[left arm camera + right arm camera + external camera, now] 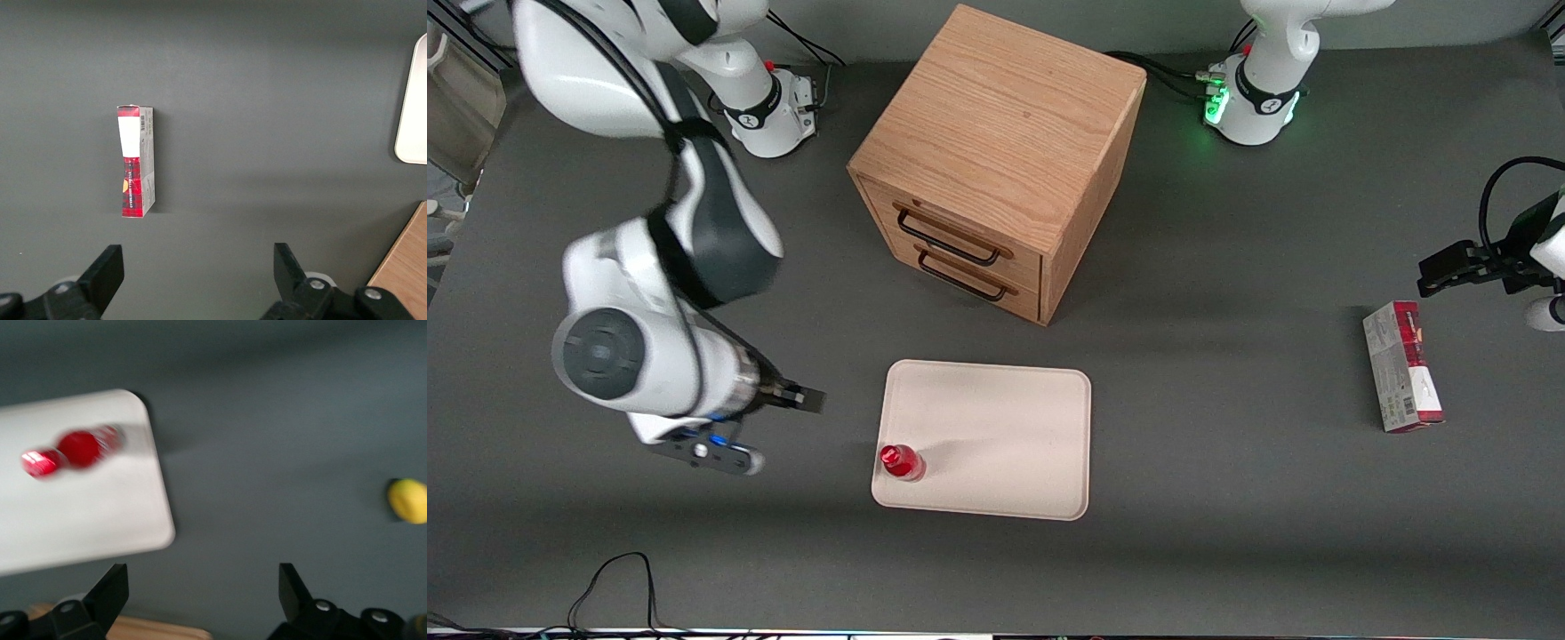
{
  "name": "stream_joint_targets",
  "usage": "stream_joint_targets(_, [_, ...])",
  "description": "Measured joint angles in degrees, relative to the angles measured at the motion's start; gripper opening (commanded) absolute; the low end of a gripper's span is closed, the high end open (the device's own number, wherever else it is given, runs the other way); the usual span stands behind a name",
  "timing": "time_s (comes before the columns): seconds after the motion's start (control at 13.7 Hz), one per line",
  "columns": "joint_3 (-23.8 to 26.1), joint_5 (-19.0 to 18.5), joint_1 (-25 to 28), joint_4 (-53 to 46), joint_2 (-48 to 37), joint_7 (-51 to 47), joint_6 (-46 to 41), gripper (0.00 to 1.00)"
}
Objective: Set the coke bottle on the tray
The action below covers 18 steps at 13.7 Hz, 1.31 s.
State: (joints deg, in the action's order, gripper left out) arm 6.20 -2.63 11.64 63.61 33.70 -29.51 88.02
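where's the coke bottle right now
The coke bottle stands upright on the tray, in the corner nearest the front camera toward the working arm's end. The open tool hovers beside the tray, apart from it.

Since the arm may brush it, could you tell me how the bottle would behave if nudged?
The bottle stands upright near the tray corner; slim, so it probably tips easily. Round, it would likely roll. The open pincer is off the tray.

wooden drawer cabinet (996, 160): two drawers shut | carton (1402, 366): lying toward parked arm's end | yellow object (408, 500): on table
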Motion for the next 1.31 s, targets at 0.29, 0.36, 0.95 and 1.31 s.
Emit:
stream_joint_targets(0.29, [-0.9, 1.1, -6.0, 27.3, -22.9, 14.9, 3.4, 1.00])
stream_joint_targets(0.36, [-1.1, 1.2, -7.3, 33.2, -28.4, 18.6, 4.0, 1.00])
stream_joint_targets(0.95, [-3.0, 1.8, -10.8, 41.9, -41.8, 27.1, 3.1, 1.00])
stream_joint_targets(1.31, [-3.9, 3.4, -8.9, 40.1, -41.5, 27.2, 1.8, 1.00])
